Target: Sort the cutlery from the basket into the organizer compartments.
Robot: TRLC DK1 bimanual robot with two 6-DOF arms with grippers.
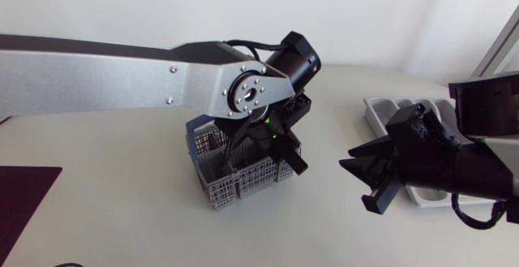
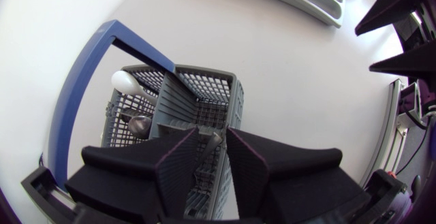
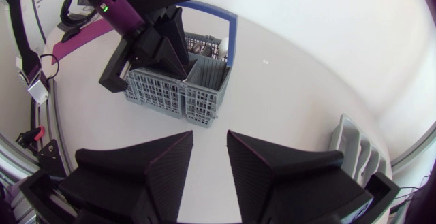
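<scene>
shows the grey basket near the middle of the bench, with its blue carry handle arching over it. finds the left claw lowered from above into one of the basket's compartments, spread only a little, with a metal cutlery handle standing between the two fingers. seems not to be pinching it from both sides, though the gap there is tight and dim. shows more cutlery in the neighbouring compartment: a white spoon bowl and a dark grey spoon bowl poking above the rim. places the right claw above bare bench between basket and organizer, spread and pointing toward the basket. sets the pale grey organizer at the bench's right side, well apart from the basket and partly covered by the right arm.
</scene>
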